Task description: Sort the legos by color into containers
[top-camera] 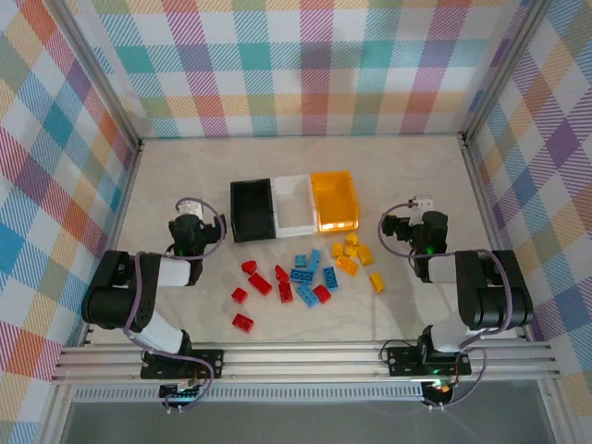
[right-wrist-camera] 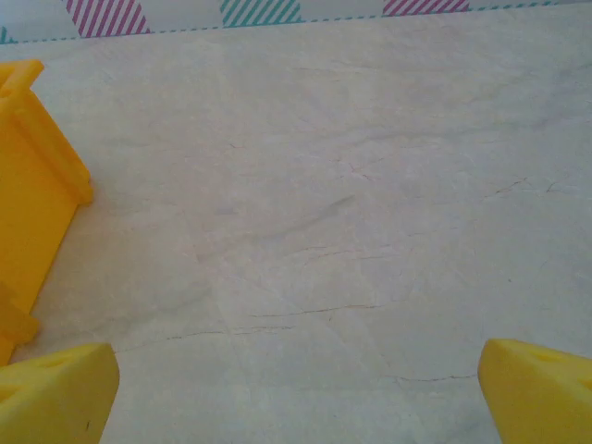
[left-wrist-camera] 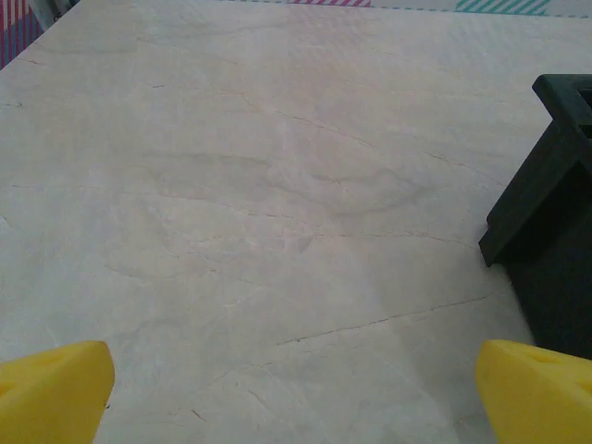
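The legos [top-camera: 301, 277] lie scattered nearest, reds toward the left gripper [left-wrist-camera: 296, 393], yellows toward the right gripper [right-wrist-camera: 296, 393]; both grippers stand spread wide, holding nothing. Between them, slightly farther, the black bin [top-camera: 252, 211], white bin [top-camera: 294, 205] and orange bin [top-camera: 335, 202] touch in a row

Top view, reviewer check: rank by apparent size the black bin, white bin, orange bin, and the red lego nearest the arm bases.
1. black bin, white bin and orange bin: these look roughly alike, so they are not ranked among themselves.
2. red lego nearest the bases: far smaller than any bin.
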You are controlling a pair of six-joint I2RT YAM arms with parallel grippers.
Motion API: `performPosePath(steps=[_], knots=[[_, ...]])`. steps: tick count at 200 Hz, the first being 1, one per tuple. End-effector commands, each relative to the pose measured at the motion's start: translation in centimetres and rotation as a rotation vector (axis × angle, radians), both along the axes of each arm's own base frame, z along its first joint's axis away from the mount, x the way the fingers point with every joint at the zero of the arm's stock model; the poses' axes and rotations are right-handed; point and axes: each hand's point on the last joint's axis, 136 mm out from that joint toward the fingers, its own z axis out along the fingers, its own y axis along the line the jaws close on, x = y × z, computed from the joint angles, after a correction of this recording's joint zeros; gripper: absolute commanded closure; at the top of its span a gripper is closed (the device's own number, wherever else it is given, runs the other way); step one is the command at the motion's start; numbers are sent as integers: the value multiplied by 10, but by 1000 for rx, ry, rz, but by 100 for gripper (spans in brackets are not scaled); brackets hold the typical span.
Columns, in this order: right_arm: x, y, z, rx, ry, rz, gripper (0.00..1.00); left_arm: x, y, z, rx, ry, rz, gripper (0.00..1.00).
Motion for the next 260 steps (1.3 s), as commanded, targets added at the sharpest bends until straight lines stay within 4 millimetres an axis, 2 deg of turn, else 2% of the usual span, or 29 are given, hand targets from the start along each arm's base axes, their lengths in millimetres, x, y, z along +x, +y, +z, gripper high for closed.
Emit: performPosePath(steps=[1,260], knots=[[4,1,10,7,-34,6,0,1,0,4,-18,-23,-6,0],[4,-2,11,5,-36,-10,0,1,0,4,-19,-26,-5,0]])
